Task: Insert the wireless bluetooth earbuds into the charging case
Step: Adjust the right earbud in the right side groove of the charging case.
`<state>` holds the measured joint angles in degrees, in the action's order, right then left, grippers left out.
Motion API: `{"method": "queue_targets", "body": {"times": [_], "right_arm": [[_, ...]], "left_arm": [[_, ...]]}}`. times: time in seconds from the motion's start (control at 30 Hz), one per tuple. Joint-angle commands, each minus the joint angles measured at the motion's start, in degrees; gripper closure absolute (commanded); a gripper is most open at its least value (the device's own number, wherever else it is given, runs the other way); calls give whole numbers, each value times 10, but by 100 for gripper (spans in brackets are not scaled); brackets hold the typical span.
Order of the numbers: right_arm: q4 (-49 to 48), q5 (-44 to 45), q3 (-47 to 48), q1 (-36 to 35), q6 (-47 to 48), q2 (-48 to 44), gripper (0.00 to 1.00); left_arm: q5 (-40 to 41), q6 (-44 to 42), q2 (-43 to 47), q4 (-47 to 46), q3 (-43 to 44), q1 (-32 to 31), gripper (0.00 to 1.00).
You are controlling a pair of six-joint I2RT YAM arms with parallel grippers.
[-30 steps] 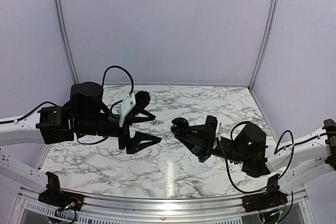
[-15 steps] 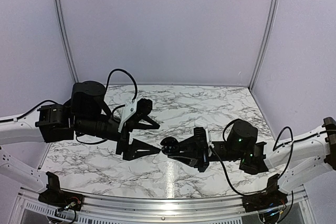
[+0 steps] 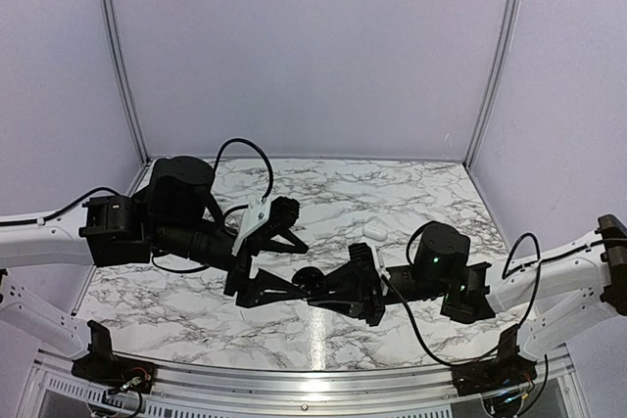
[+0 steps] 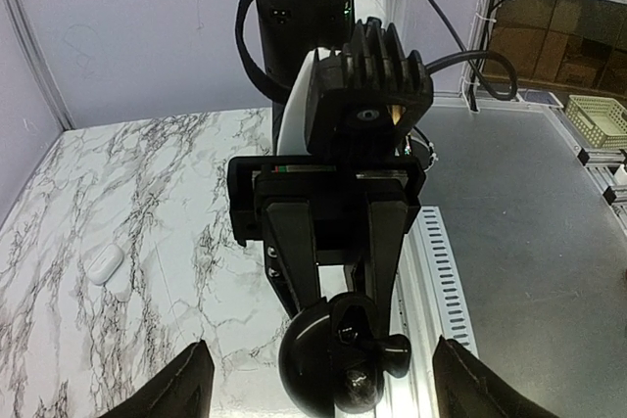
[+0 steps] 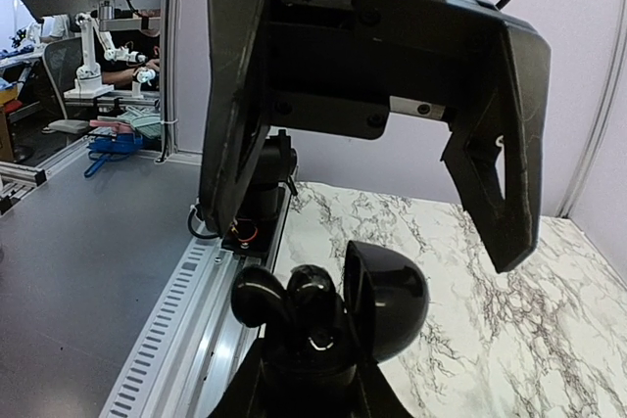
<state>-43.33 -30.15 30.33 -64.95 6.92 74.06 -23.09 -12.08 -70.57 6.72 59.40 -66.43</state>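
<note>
The jaws of the left gripper (image 3: 294, 268) stand wide, its two black triangular fingers spread well apart. Those of the right gripper (image 3: 326, 287) are clamped tight on a glossy black pebble-shaped charging case (image 3: 310, 279), whose hinged lid (image 5: 384, 296) is swung up. In the right wrist view what seem to be two small rounded black earbuds (image 5: 263, 301) sit side by side at the open mouth of the case, next to the lid. It is too dark there to tell how deep they are seated.

The case hangs in the air above the near half of the white marble-patterned surface (image 3: 431, 193), about midway between its left and right edges. It lies right at the tips of the left gripper's spread fingers, between them; whether they touch it I cannot tell.

A second ago the two grippers were well apart, and the right one carried the case farther toward the right edge and the far side. Since then both have come together toward the middle and the near edge. The left jaws are as wide as before and the right ones as tight.

A white pebble-shaped plastic case (image 3: 375, 231) rests on the surface right of the middle, now clear of the right arm that hid it earlier.
</note>
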Motion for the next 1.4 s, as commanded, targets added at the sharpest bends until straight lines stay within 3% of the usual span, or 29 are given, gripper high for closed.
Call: {"method": "queue_targets", "body": {"times": [0.0, 0.27, 0.63, 1.0, 1.37], "right_arm": [[0, -17, 24, 5, -12, 3, 100], [-3, -38, 27, 11, -22, 8, 100], [7, -55, 35, 12, -21, 15, 100], [3, -71, 43, 14, -22, 23, 100], [-18, -88, 38, 12, -35, 29, 100]], "left_arm": [[-16, -11, -7, 8, 17, -4, 20], [-34, -30, -8, 16, 11, -14, 18], [16, -60, -32, 33, 20, -29, 19], [13, -57, -36, 29, 34, -31, 21], [51, -19, -42, -15, 12, -30, 30]]}}
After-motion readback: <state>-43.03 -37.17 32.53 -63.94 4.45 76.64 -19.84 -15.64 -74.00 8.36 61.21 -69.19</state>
